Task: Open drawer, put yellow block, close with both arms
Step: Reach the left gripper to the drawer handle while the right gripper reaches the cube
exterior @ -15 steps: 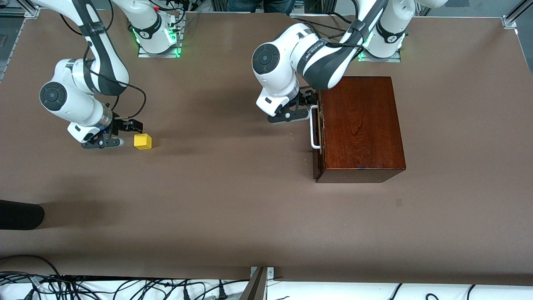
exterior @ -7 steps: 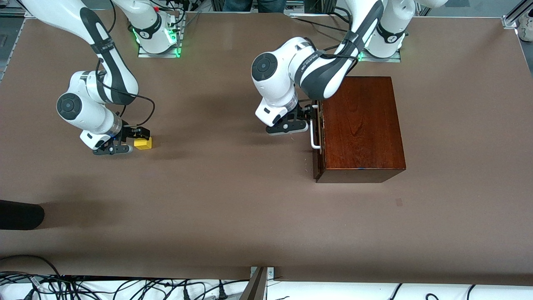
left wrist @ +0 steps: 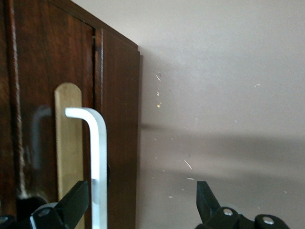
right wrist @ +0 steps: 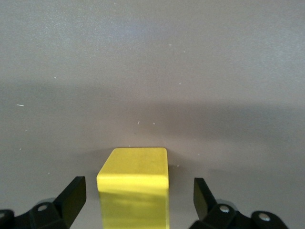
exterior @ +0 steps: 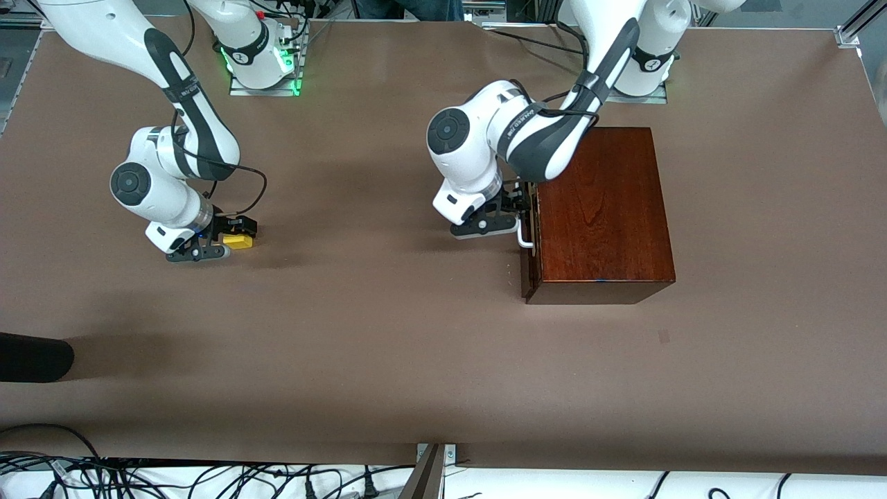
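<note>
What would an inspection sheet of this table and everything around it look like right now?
Surface: brown table, bare in the middle.
Job's things: drawer shut, white handle showing; yellow block on the table toward the right arm's end.
Clutter: small mark on the table near the wooden box.
Grippers: left gripper open, fingers either side of the handle; right gripper open, fingers either side of the block, not touching it.
Cables: tangle along the table's near edge; black leads on both arms.
Surroundings: dark object at the right arm's end.
</note>
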Controlling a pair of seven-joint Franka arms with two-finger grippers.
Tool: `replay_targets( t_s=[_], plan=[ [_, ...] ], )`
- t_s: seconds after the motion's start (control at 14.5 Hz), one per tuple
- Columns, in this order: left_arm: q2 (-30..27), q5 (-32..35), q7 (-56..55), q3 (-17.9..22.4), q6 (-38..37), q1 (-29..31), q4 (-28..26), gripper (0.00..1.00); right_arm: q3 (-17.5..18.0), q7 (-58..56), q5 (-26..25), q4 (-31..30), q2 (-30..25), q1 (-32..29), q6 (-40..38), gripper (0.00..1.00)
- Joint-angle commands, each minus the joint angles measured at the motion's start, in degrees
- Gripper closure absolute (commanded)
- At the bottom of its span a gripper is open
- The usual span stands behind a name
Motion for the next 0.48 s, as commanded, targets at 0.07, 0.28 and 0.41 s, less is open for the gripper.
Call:
replay_targets(
  t_s=[0.07, 0.28, 0.41],
  plan=[
    [0.06, 1.54, 1.42, -0.28, 0.41, 0.77, 0.15, 0.0, -0.01, -0.21, -0.42, 0.59, 0.85, 0.2, 0.73, 0.0],
    [0.33, 1.54, 1.86, -0.28, 1.37, 1.12, -0.2, 0.0, -0.01, -0.21, -0.42, 0.67, 1.02, 0.2, 0.9, 0.0],
    [0.41, 1.63, 1.86, -0.28, 2.87, 1.39, -1.16, 0.0, -0.01, -0.21, -0.42, 0.67, 1.02, 0.2, 0.9, 0.19]
  ],
)
